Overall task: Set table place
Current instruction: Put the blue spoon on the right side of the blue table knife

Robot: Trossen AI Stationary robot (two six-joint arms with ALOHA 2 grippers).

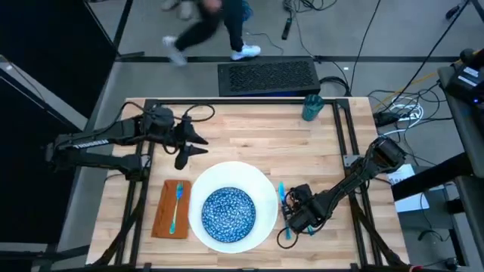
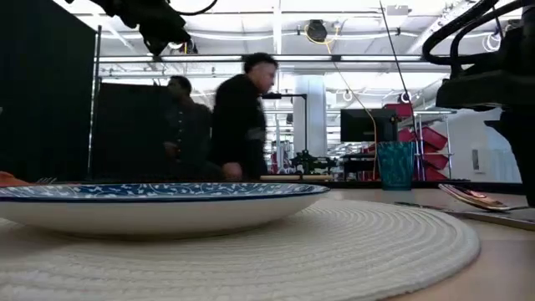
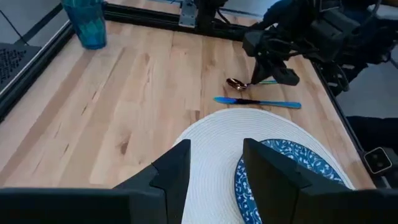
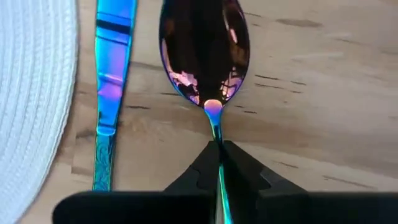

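Right hand (image 4: pixel 219 163) pinches the spoon (image 4: pixel 205 50) by its thin handle, just beside the knife (image 4: pixel 112 93) on the bench (image 4: pixel 323 93); such a narrow grip could let it twist. Left hand (image 3: pixel 214 171) hovers open.

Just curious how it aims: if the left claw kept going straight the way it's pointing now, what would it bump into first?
Probably the round white woven mat: the open left gripper points down over its near edge, beside the blue patterned plate. Farther on lie the knife and spoon. Depth is hard to judge.
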